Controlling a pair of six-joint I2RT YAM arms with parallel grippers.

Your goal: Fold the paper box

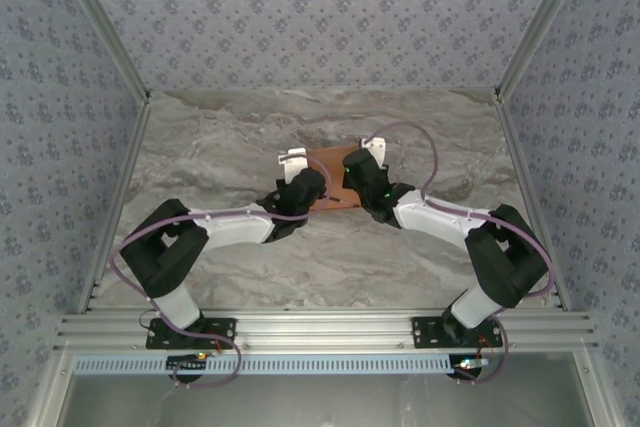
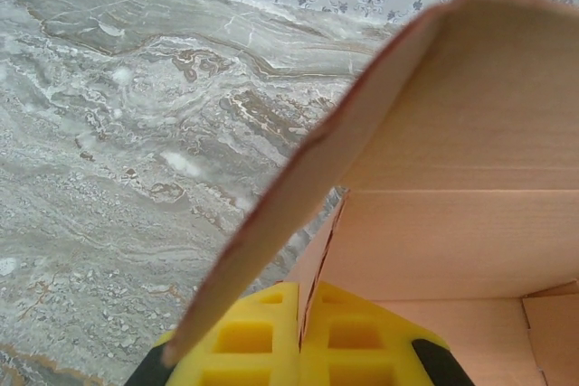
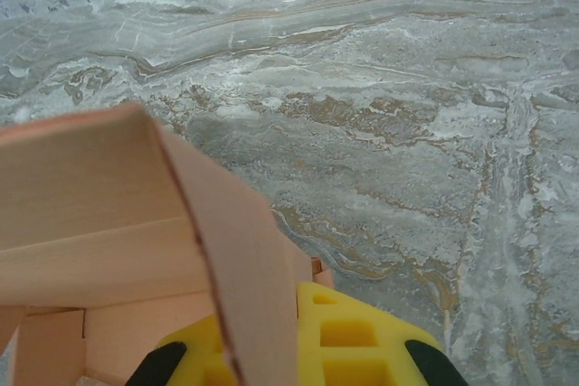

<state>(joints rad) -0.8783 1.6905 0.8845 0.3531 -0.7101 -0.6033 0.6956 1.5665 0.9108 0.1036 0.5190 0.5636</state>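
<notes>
"Where is the paper box (image 1: 335, 169)?"

"Right between the two arms, out on the marble table (image 1: 230, 147). It sits just to the right of the left gripper (image 1: 303, 187) and just to the left of the right gripper (image 1: 368, 185). Each one has hold of a side."

"Are the grippers open?"

"No. In the left wrist view the yellow fingers (image 2: 244, 336) are pressed together, with a thin edge of orange card squeezed between them. A side flap (image 2: 362, 124) stands up from there and leans over above the fingers. The right one looks the same. A strip of card (image 3: 231, 250) runs down into its yellow fingers, so I think it is pinching that side too."

"So what step is this?"

"I think they are lifting the two side walls. The bottom lies flat past the fingers, and both sides are bent up. It is not a closed box yet."

"What comes next?"

"My guess is that both walls need to go straight up, and then a tab must be tucked in. The card is thin and bendy. They should push slowly and together, or it will crumple or slide."
</notes>
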